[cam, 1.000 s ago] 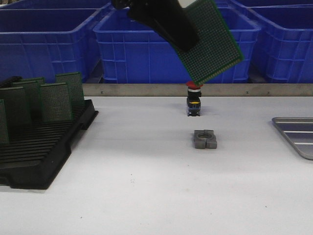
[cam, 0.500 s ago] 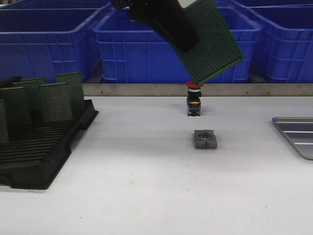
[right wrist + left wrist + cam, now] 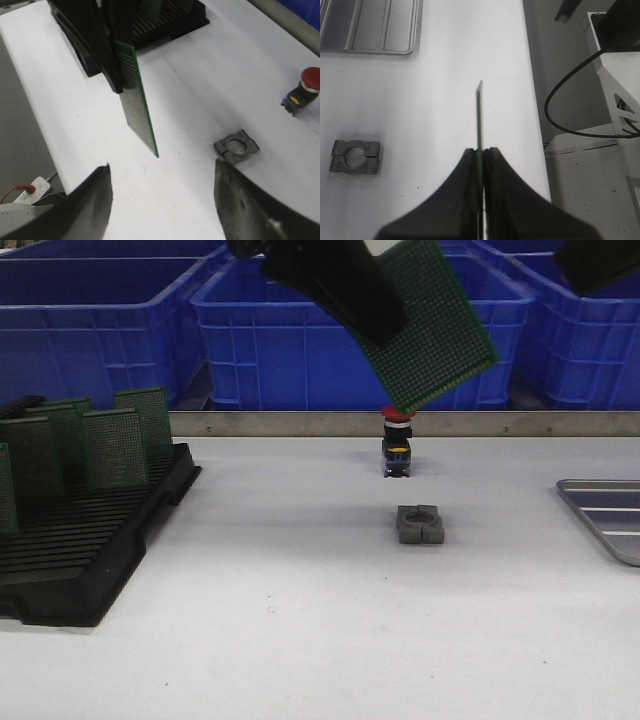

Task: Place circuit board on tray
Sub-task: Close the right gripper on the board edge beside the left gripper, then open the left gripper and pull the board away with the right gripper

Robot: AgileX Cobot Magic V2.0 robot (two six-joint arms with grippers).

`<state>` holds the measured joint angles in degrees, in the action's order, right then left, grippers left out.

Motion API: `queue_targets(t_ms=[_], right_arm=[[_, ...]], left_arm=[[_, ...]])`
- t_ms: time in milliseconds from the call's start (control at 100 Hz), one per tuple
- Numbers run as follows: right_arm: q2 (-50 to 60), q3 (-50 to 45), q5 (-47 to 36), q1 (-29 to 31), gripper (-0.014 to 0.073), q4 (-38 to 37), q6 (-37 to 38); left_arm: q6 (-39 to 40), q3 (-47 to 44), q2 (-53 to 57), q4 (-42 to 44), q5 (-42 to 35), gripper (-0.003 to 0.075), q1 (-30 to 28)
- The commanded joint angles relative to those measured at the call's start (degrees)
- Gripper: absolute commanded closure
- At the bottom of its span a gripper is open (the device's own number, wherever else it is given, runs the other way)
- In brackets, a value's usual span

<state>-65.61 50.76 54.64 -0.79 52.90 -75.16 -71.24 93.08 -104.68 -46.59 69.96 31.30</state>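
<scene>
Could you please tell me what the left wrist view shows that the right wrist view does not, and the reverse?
Only the left wrist view shows the tray and the left gripper shut on the circuit board, seen edge-on. Only the right wrist view shows the open right gripper, the black rack and the red-capped push button. Both show the board held above the white table and the grey metal clamp block.
</scene>
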Motion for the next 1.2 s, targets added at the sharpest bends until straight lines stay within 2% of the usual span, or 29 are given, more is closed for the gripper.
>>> queue_targets(t_ms=[0,240,700,820,1130,1190], right_arm=[[-2.21,2.60,0.54,0.00,0.0126,5.84,-4.80],[-9.78,5.34,4.37,-0.04,0.0126,11.10,-10.04],[-16.50,7.56,4.35,-7.00,0.0138,11.34,-10.52],[-16.50,7.56,4.06,-7.44,0.0239,11.74,-10.52],[-16.50,7.56,3.24,-7.44,0.0639,13.14,-10.52],[-16.50,7.56,2.93,-7.44,0.0662,13.19,-10.46]], left_arm=[[0.61,1.88,2.70,-3.87,2.83,0.0738,0.44],[0.61,1.88,2.70,-3.87,2.83,0.0739,0.44],[0.61,1.88,2.70,-3.87,2.83,0.0738,0.44],[0.61,1.88,2.70,-3.87,2.83,0.0738,0.44],[0.61,1.88,2.70,-3.87,2.83,0.0732,0.44],[0.61,1.88,2.70,-3.87,3.06,0.0692,0.44]])
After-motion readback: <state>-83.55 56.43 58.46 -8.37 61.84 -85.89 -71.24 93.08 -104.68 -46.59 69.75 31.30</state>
